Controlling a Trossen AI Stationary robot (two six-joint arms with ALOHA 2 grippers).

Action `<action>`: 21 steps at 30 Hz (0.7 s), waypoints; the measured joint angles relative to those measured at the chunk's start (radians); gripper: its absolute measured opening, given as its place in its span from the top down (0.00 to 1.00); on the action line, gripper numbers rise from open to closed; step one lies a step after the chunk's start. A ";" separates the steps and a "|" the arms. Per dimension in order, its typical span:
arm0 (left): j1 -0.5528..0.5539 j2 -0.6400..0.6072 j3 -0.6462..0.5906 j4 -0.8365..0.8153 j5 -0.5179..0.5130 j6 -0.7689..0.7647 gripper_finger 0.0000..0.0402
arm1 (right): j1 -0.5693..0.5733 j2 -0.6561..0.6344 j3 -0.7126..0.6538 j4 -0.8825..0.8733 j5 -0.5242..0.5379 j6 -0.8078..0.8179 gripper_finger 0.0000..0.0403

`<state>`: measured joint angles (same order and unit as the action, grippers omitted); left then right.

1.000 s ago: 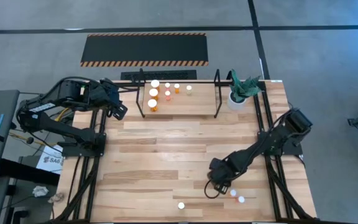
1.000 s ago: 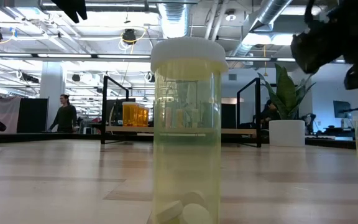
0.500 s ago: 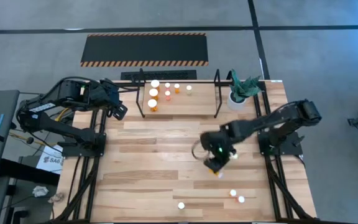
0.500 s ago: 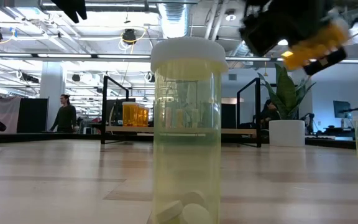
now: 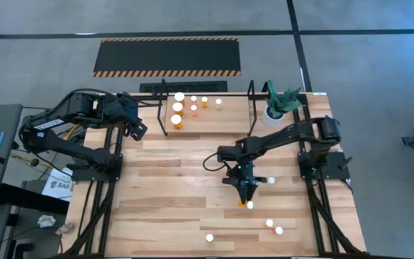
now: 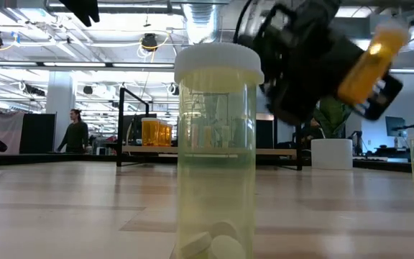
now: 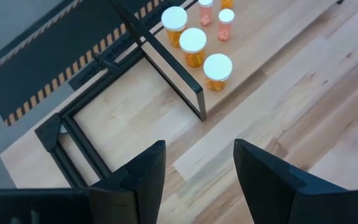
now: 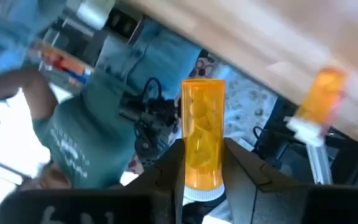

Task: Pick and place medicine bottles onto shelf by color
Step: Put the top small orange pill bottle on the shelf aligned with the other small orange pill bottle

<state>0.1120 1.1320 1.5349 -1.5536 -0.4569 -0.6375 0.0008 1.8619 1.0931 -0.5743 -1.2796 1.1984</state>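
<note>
Bare planks before shelf (image 5: 207,115)

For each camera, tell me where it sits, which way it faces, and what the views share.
High: overhead, straight down on the table; both arms show.
Low: at table height, level past a pale bottle; right end effector above.
Left wrist: over the shelf; open left end effector.
Right wrist: right end effector shut on the orange bottle.
Shared: low and right wrist both show that orange bottle.

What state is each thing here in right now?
Right pincer: shut on an orange bottle, carried tilted above the table.
Left pincer: open, empty, waiting beside the shelf.
Shelf bottles: upright, capped.
Pale bottle: upright on the table, capped.
</note>
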 joint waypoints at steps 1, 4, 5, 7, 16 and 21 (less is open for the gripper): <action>0.000 0.000 0.000 0.000 -0.001 0.004 0.56 | -0.005 0.021 0.000 -0.001 0.002 -0.001 0.75; 0.000 0.000 0.000 0.000 -0.017 0.008 0.56 | -0.012 0.087 0.003 0.000 0.003 -0.002 0.75; 0.000 0.000 0.000 0.000 -0.020 0.008 0.56 | -0.011 0.104 0.004 -0.002 0.003 -0.002 0.75; 0.000 0.000 0.000 0.000 -0.023 0.008 0.56 | -0.005 0.134 0.012 0.002 0.003 -0.003 0.75; 0.000 0.000 0.000 0.001 -0.022 -0.011 0.56 | 0.006 0.155 0.018 -0.003 0.127 0.042 0.75; 0.000 0.000 0.000 0.002 -0.023 0.037 0.56 | 0.018 0.148 0.018 0.005 0.232 0.120 0.75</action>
<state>0.1120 1.1324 1.5349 -1.5520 -0.4801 -0.6003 0.0192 2.0094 1.1115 -0.5692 -1.0473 1.3182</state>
